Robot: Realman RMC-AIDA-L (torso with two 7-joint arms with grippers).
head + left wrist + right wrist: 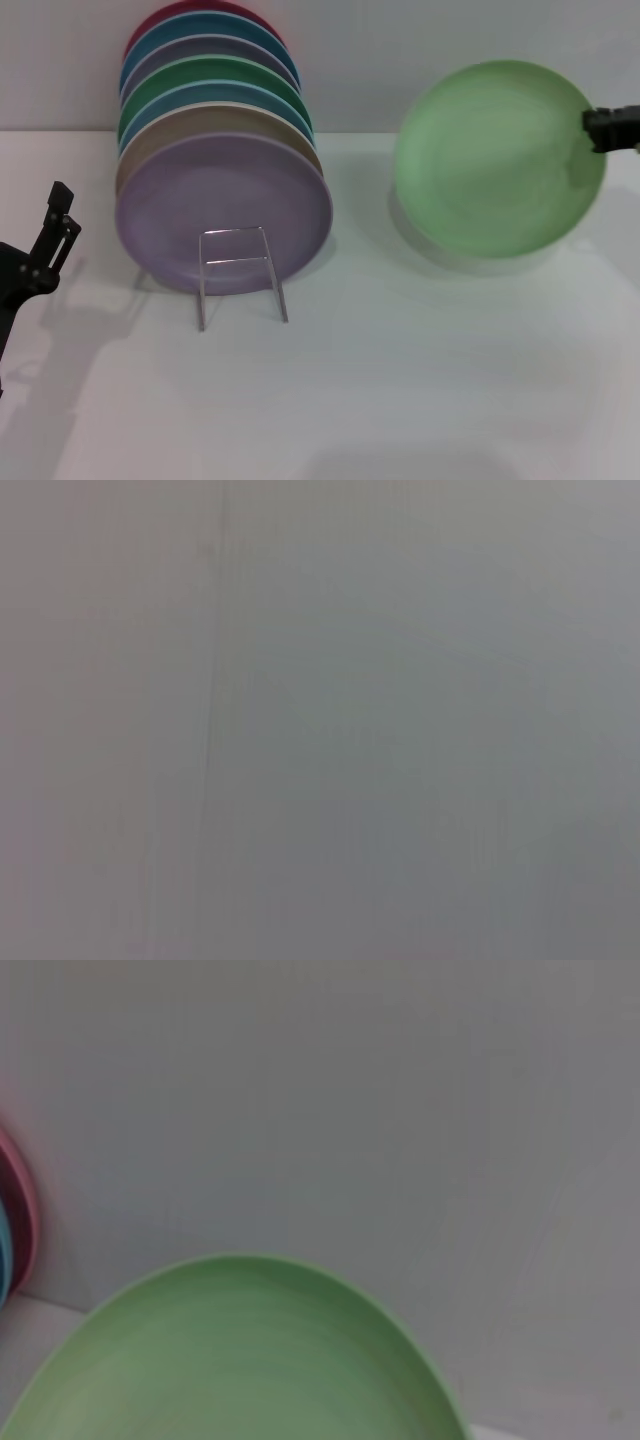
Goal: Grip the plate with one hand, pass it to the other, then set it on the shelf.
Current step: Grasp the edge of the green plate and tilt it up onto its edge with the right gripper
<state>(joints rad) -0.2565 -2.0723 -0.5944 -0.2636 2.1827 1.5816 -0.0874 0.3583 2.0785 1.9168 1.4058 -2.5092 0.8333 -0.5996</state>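
Observation:
The light pastel-green plate [498, 158] hangs tilted above the table at the right, face toward me. My right gripper [598, 130] is shut on its right rim. The plate fills the low part of the right wrist view [235, 1360]. The thin silver wire shelf [240, 272] stands left of centre, its small front loop free. My left gripper [50, 240] is at the far left edge, low, well apart from plate and shelf. The left wrist view shows only a blank grey surface.
A row of several upright plates leans in the shelf, the lavender plate [225, 212] foremost, with tan, blue, darker green [215, 75] and red ones behind. A white wall stands behind the white table [400, 380].

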